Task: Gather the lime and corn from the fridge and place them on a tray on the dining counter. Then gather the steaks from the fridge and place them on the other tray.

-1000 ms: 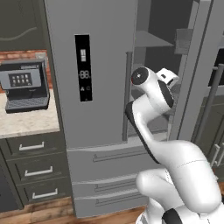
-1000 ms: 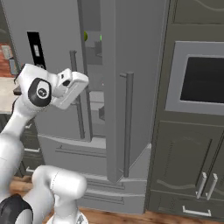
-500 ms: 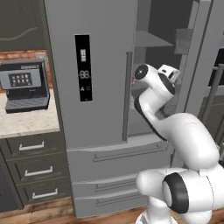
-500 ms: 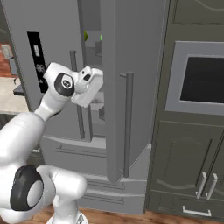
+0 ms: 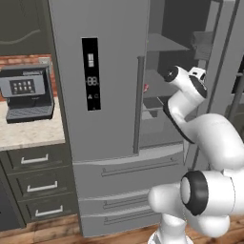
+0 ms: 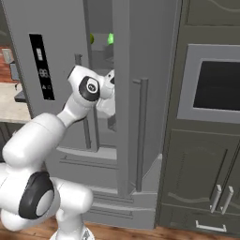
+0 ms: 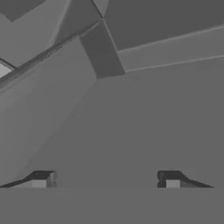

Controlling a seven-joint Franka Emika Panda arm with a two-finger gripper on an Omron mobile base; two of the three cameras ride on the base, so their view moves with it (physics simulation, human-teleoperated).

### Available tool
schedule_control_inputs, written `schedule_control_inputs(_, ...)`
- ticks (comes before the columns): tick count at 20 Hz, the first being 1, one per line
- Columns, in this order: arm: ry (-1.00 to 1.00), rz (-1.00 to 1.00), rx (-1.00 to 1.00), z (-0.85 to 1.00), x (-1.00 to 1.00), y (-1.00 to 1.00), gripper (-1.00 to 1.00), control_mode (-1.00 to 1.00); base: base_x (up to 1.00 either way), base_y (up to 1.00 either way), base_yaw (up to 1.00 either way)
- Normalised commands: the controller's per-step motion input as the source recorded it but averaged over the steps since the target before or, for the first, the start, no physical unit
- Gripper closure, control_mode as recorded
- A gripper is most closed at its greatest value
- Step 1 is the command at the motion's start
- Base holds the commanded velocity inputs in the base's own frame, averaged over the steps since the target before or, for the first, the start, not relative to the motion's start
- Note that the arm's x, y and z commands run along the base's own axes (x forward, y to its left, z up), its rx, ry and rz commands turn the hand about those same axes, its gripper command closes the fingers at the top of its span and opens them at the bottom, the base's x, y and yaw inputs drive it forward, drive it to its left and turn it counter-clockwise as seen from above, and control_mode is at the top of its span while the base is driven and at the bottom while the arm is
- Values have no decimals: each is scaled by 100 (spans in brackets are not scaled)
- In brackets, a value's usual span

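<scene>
End effector (image 7: 106, 180) open inside fridge (image 5: 109, 95).

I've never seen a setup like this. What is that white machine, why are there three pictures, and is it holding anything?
It is a computer-rendered kitchen. The white machine is a robot arm on a base that can drive. Two pictures come from cameras on that base, one behind the arm to its left, one to its right, so they show the same scene from two sides. The third comes from a camera on the hand, looking along the gripper; the two small dark tips at its bottom are its fingers, apart with nothing between them. The arm reaches into the fridge, whose right door stands open. In the right base view, small green things sit high inside. A coffee machine stands on the wall counter.
</scene>
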Motion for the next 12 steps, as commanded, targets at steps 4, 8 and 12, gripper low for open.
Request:
schedule_control_inputs(4,0,0,-1,13,-46,-78,-100,-100,0,0,0)
schedule_control_inputs(8,1,0,0,18,-23,-97,-100,-100,0,0,0)
schedule_control_inputs(12,7,0,0,8,-1,-100,-100,-100,0,0,0)
